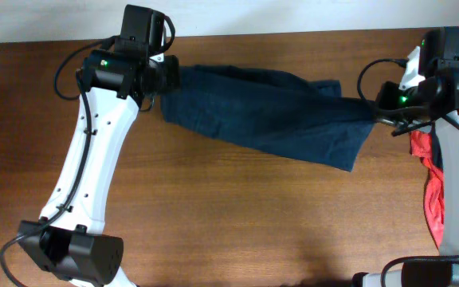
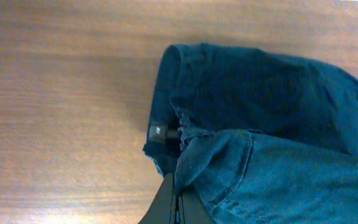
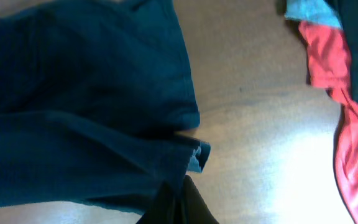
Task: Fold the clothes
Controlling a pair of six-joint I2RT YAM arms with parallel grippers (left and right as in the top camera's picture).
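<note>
- Stretching along the far side of the desk [image 1: 237, 223], the navy shorts [image 1: 269, 112] run lengthwise from far left toward the right edge.
- The left gripper [image 1: 168, 78] looks clamped on the left end and the right gripper [image 1: 382, 115] on the right end.
- Each arm sits at its own end of the long axis, so the fold likely means carrying one end toward the other.
- A red garment [image 1: 435, 195] lies by the right edge.

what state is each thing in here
shorts, unfolded, stretched out between the two end effectors
left end effector, shut on one end of the shorts
right end effector, shut on the opposite corner of the shorts
red garment, crumpled, lying apart from the shorts, not held
</note>
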